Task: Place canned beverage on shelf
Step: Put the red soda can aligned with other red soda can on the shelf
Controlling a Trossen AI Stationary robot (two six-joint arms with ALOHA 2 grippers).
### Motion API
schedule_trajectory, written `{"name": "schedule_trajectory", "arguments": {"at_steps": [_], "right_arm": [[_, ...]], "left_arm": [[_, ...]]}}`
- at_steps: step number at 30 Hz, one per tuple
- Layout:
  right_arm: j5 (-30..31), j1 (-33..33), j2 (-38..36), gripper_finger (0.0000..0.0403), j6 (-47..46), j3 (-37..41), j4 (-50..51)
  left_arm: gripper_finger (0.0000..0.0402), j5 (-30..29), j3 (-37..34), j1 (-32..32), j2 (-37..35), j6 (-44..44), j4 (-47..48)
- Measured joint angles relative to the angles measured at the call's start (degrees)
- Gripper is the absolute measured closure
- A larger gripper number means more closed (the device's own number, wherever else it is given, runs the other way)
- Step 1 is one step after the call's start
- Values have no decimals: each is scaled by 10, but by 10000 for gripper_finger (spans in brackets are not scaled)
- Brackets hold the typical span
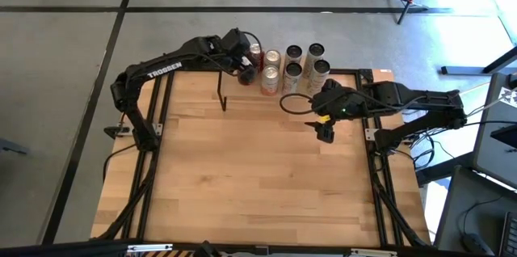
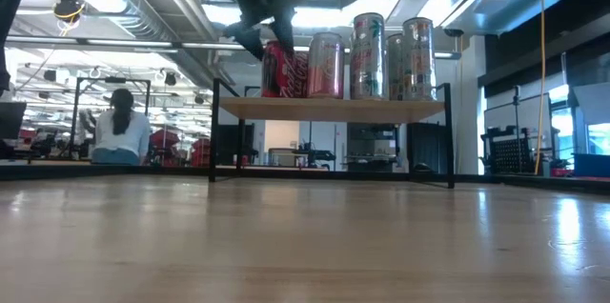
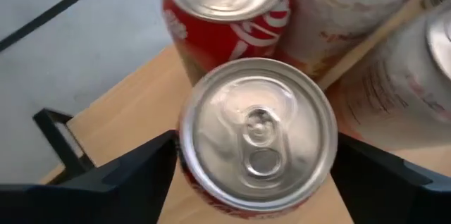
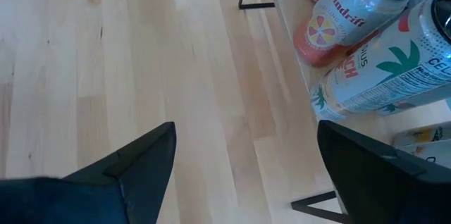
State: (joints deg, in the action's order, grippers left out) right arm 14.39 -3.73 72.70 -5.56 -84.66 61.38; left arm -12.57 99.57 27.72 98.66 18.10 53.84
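Observation:
A red can [image 3: 257,136] with a silver top stands upright between the fingers of my left gripper [image 3: 254,182], over the left end of the shelf [image 2: 334,108]. The high view shows this gripper [image 1: 242,65] at the table's far edge. A second red can [image 3: 225,13] stands just behind this one. Several pink, white and silver cans [image 1: 293,63] stand on the shelf's board to the right. My right gripper [image 1: 325,132] hangs open over the bare table in front of the shelf's right end, with nothing between its fingers [image 4: 141,164]. My left gripper is closing to pinch the red can's round side wall [image 3: 184,164], just under the top rim, between its two fingers [image 3: 134,175]. The fingers slant down from the table's left. The can stays upright with its base at the shelf board; I cannot tell whether it rests there.
The shelf's black legs [image 1: 224,95] stand on the wooden table [image 1: 258,176], which has free room in front of the shelf. Black cables loop by my right arm [image 1: 295,102]. Beyond the table a person [image 2: 119,131] sits with their back turned.

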Motion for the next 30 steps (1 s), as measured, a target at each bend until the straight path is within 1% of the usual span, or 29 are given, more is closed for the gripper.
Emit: {"name": "schedule_trajectory", "arguments": {"at_steps": [7, 9, 15, 17, 22, 26, 30], "right_arm": [[0, 0, 0, 70, -7, 0, -4], [0, 0, 0, 70, -12, 0, -4], [0, 0, 3, 70, -24, 0, -7], [1, 0, 3, 70, -30, 0, -10], [1, 0, 3, 70, -36, 0, -16], [1, 0, 3, 70, -46, 0, -19], [1, 0, 3, 70, -48, 0, -20]], "left_arm": [[127, 4, -5, -8, 0, -71, -15], [141, 14, -5, -8, -1, -96, -15], [141, 120, -5, -8, -2, -193, -14], [141, 142, -5, -8, -2, -225, -14], [141, 149, -5, -1, -2, -283, -13], [139, 153, -5, 17, -2, -318, -18], [132, 185, -5, 34, -2, -319, -23]]}}
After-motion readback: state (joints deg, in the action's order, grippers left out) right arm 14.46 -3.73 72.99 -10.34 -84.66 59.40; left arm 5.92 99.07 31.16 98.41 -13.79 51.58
